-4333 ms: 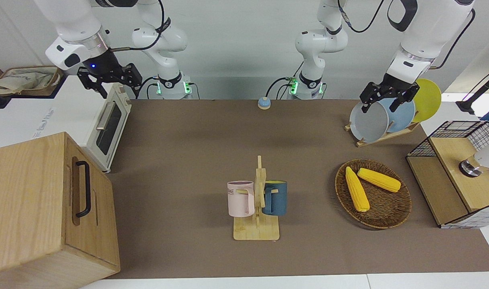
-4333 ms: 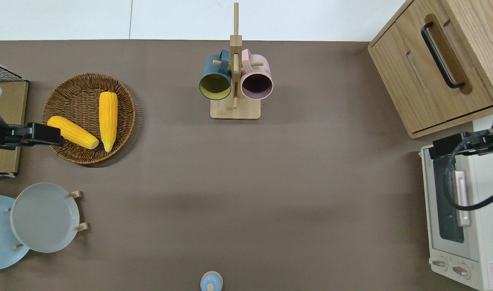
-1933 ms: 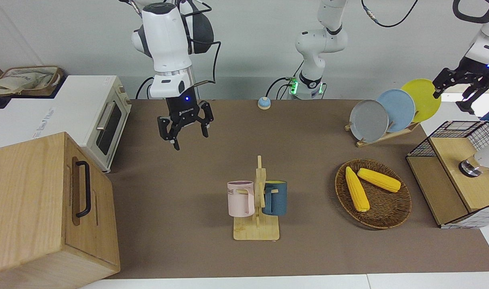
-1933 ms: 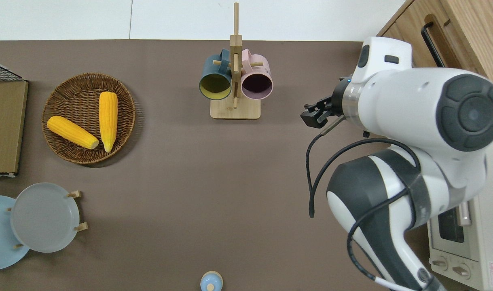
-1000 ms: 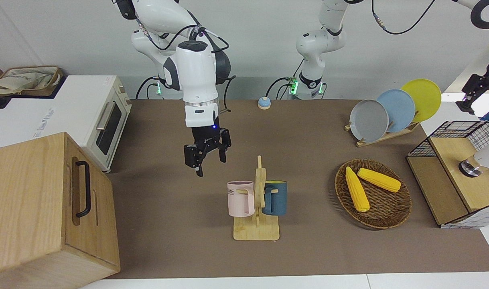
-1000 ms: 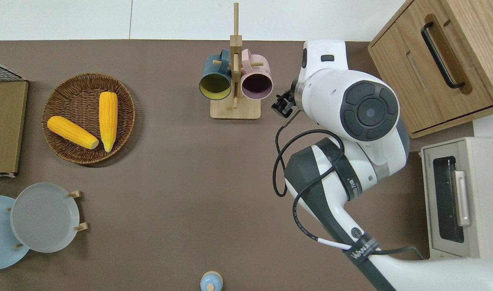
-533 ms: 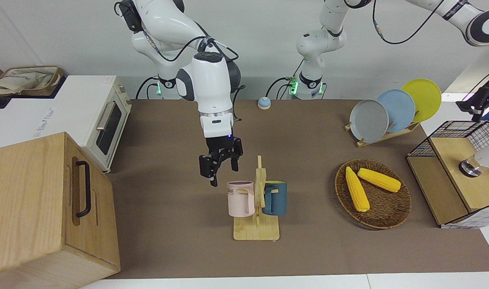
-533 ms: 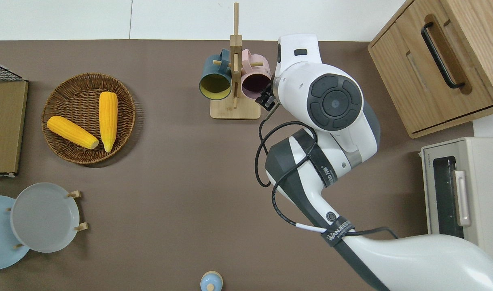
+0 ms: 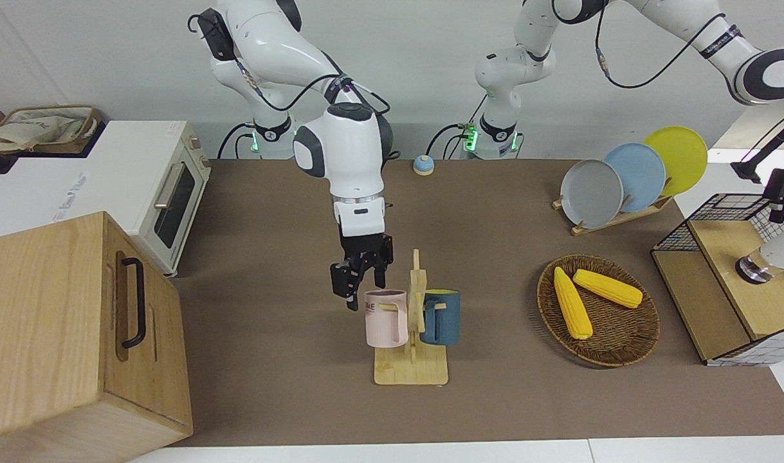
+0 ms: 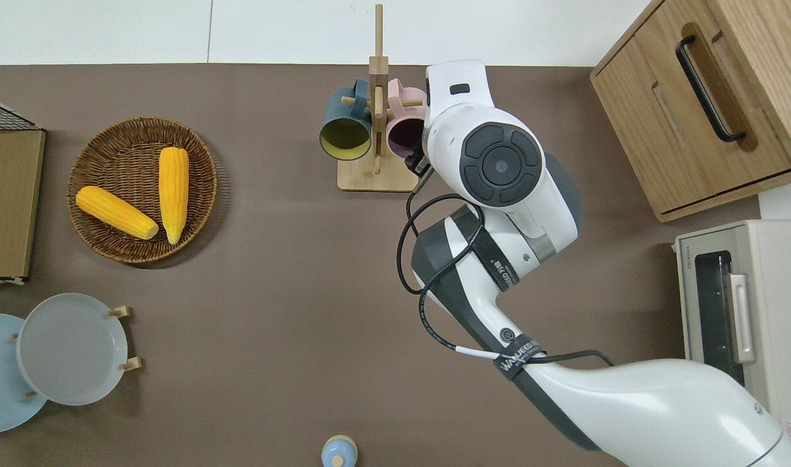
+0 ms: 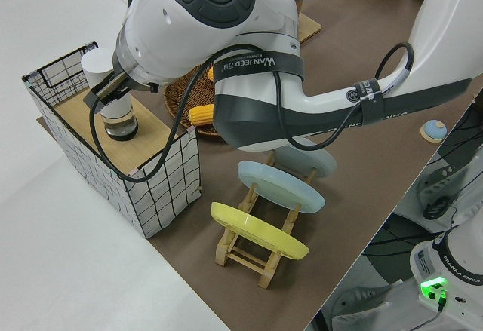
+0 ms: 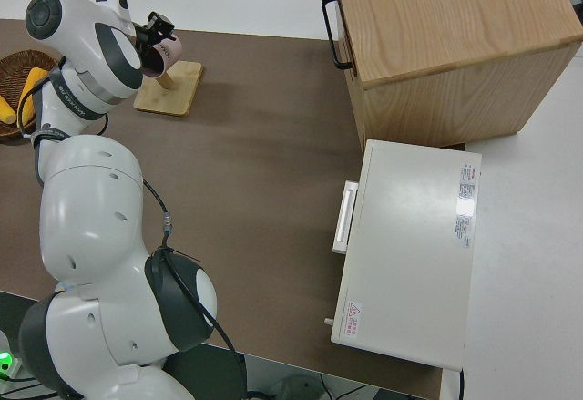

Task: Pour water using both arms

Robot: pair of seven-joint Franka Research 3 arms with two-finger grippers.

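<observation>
Right arm's wrist (image 10: 492,162) hides most of its tool (image 9: 361,283).

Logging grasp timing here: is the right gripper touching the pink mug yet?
Cannot tell. In the front view the right gripper overlaps the pink mug rim; no view shows plain contact or a gap.

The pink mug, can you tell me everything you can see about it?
The pink mug is pale pink and smooth, maybe ceramic, with dark letters near its rim. It hangs by its handle on a peg of the wooden mug stand, mouth sideways, on the side toward the right arm's end of the table. A blue mug hangs opposite. The right gripper, fingers open, is right beside its rim; whether they touch is unclear.
</observation>
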